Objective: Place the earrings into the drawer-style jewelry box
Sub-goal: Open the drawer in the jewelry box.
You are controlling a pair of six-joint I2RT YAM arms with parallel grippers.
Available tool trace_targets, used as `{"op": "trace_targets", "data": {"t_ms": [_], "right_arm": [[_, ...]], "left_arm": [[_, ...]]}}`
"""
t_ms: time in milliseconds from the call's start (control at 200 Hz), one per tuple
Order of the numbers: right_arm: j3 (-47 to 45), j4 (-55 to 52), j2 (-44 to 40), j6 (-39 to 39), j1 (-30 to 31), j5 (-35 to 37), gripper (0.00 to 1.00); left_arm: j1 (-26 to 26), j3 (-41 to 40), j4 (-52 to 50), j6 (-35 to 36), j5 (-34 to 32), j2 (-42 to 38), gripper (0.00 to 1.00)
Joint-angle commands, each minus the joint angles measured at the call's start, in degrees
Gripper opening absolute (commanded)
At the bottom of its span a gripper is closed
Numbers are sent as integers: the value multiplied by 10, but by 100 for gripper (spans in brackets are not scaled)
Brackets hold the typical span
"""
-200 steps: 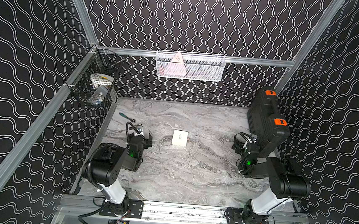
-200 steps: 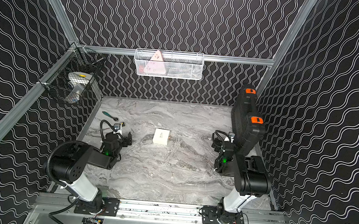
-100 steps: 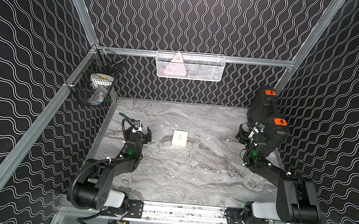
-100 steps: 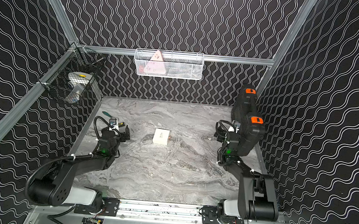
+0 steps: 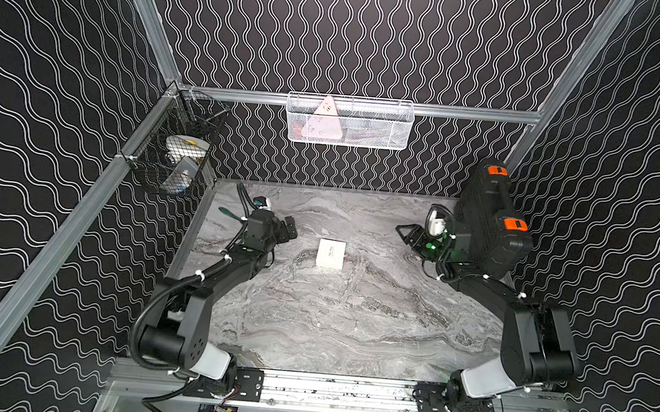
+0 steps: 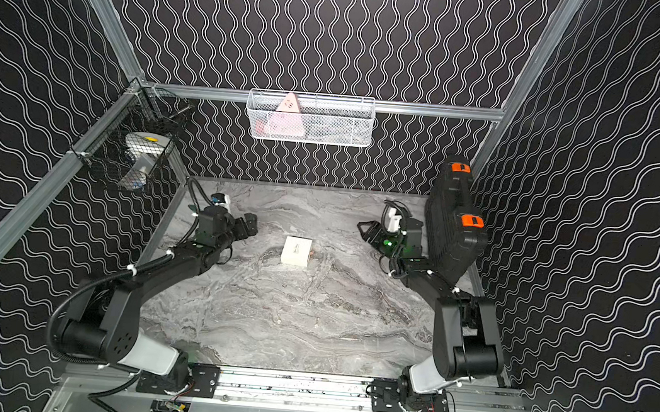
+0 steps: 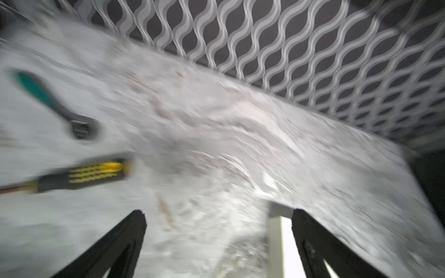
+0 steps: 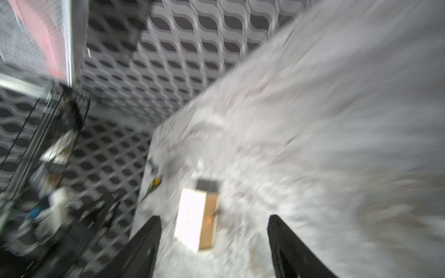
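Cream-white cardboard forms the sleeve of the small, flat, square drawer-style jewelry box [image 5: 331, 254]. In both top views it lies on the grey marbled tabletop [image 5: 311, 314], midway between the two arms and somewhat toward the far side. Tiny dark print shows on its top. The right wrist view is blurred; there the box shows a tan side and a dark patch at one end, and I cannot tell whether the tray is slid out.

The left gripper [image 5: 291, 228] hovers to the left of the box, apart from it. Its black jaws are spread wide and hold nothing, as the left wrist view also shows.

The right gripper [image 5: 403, 233] hangs to the right of the box and well apart from it. It is just beside the large black hard-plastic case with orange latches [image 5: 488, 223], which stands upright against the right wall. Its jaws are parted and empty. In the right wrist view the box appears between the two fingers but lies farther off on the table, untouched.

At the far left of the table, near the left gripper, lie a green-handled tool [image 7: 36, 89] with a dark head and a black-and-yellow screwdriver [image 7: 91, 172], both blurred.

A white mesh basket [image 5: 349, 122] on the far wall holds a pink triangular piece. A black wire basket [image 5: 175, 154] on the left wall holds pale objects.
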Motion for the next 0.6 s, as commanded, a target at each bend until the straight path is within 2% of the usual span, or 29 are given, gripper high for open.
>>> {"op": "trace_targets", "data": {"t_ms": [0,125,230,595], "right_arm": [[20,56,54,50,40,-71,63],[47,76,128,67,74,-99,47],[56,91,169,79,87,-108,39],[85,92,241,84,116,-97,32]], "left_arm": [[1,32,-22,-65,172,53,99],[0,54,1,-93,259,109,99],[0,64,9,-103,284,141,96],[-4,72,31,-124,320,194,87]]}}
